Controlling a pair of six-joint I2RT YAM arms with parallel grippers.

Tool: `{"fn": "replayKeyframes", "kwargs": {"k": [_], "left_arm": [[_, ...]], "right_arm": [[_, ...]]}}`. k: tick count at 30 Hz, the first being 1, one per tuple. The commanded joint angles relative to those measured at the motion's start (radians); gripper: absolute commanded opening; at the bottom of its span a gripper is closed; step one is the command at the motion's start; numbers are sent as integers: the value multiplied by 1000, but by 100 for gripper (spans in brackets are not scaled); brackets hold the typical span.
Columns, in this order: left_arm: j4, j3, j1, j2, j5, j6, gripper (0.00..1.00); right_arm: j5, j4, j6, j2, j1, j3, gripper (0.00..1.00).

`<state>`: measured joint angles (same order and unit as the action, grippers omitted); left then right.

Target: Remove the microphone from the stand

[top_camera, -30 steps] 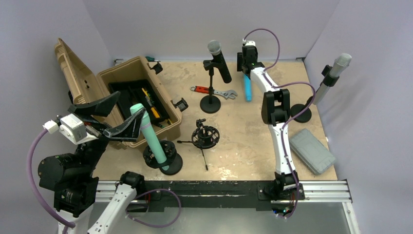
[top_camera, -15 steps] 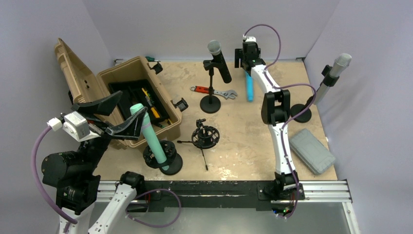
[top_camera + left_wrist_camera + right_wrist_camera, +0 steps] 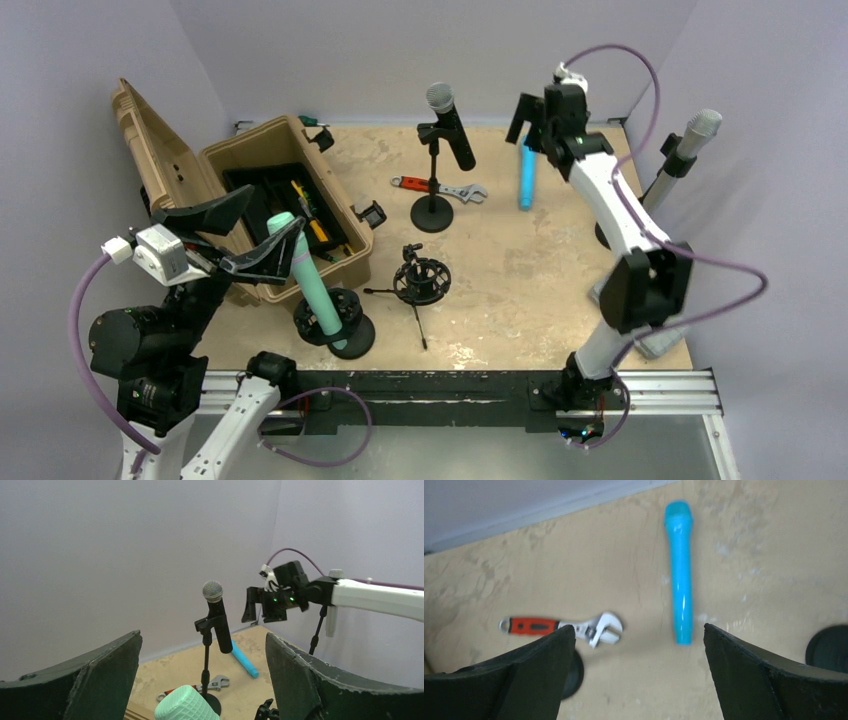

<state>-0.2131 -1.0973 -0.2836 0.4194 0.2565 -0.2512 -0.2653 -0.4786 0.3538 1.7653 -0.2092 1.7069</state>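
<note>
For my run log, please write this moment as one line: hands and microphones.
left hand: open, close to head of mint microphone | right hand: open, over blue microphone lying on table | mint microphone: in stand

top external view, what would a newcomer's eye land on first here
Likely the bright blue plastic microphone lying flat on the far side of the tan table, below the raised, open right hand. Next, the mint-green microphone leaning in its black stand at the near left, head close to the open left hand, beside the open tan toolbox.
</note>
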Motion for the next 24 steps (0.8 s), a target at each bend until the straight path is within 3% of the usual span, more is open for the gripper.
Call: {"fn": "replayKeyframes", "kwargs": {"k": [1, 8, 13, 17, 24], "left_arm": [[46, 16, -10, 4, -14, 4, 90], [43, 15, -25, 31, -5, 13, 92], [36, -5, -32, 59, 59, 1, 93], [-15, -89, -53, 136, 199, -48, 92], [-247, -242, -60, 286, 455, -288, 83]], "right_arm": [[204, 121, 130, -281, -9, -404, 98], [495, 28, 78, -674, -41, -713, 95], [770, 77, 177, -877, -106, -855, 95], [818, 227, 260, -896, -243, -980, 91], [963, 755, 346, -771, -358, -1164, 83]]}}
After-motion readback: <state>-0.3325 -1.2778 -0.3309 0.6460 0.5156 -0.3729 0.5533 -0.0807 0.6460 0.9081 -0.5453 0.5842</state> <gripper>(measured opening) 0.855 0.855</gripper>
